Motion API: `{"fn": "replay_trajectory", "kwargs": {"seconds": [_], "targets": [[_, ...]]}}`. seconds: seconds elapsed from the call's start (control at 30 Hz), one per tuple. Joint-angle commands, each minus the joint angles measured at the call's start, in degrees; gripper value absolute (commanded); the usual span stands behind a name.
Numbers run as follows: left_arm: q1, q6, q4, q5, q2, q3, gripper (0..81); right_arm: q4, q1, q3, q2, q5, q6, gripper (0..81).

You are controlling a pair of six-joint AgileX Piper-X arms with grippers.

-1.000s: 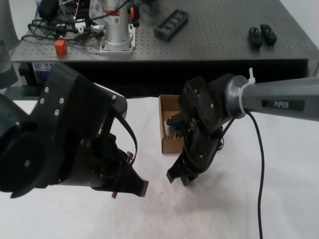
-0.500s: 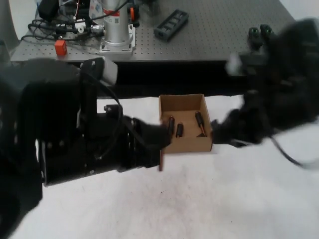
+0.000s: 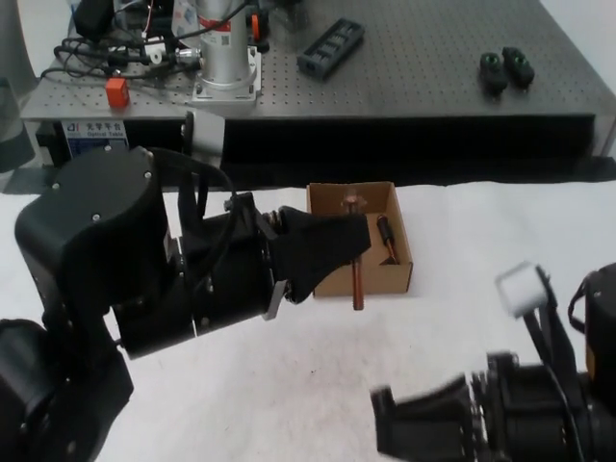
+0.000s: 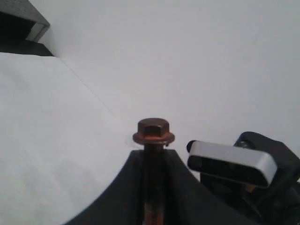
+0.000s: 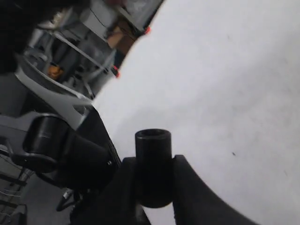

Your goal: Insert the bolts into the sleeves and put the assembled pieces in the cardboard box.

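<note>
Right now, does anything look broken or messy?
Nothing stands out. The left pincer holds a copper bolt upright, the right pincer holds a black sleeve, and the cardboard box sits flat with a dark piece inside.

Probably a lab: perforated optical bench [image 3: 414, 67], tangled cables [image 3: 96, 48].

Bolt [image 3: 357, 287] seemingly clamped, cardboard box [image 3: 385, 281] behind

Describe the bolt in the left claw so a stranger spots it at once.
Find the cardboard box on the white cloth. By it the left claw holds a bolt upright. It is copper-coloured with a flanged hex head on top, unlike the dark piece lying in the box.
</note>
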Motion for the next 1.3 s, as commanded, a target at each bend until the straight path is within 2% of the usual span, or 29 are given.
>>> {"fn": "replay_trajectory", "kwargs": {"seconds": [0.0, 0.17, 0.57, 0.87, 1.0, 1.27], "targets": [[0.13, -1.56, -2.28, 2.38, 0.93, -0.17, 0.7, -10.06, 0.96, -0.27, 1.30, 3.44, 6.79, 1.7], [0.13, -2.51, -2.28, 3.94, 0.93, -0.17, 0.7, -17.43, 0.95, -0.41, 4.78, 3.47, 10.41, 1.7], [0.13, -2.18, -2.28, 5.43, 0.93, -0.17, 0.7, -25.61, 0.95, -1.78, 8.16, 3.47, 10.39, 1.7], [0.13, -1.90, -4.27, 3.18, 0.93, -0.17, 0.7, -24.48, 0.78, -1.62, 8.11, 3.37, 10.39, 1.7], [0.13, -1.90, -4.33, 3.18, 0.93, -0.17, 0.7, -25.57, 0.80, -1.50, 8.11, 6.14, 10.39, 1.7], [0.13, -1.90, -4.30, 3.30, 0.93, -0.17, 0.7, -28.90, -1.24, -1.50, 8.11, 7.23, 10.39, 1.7]]}}
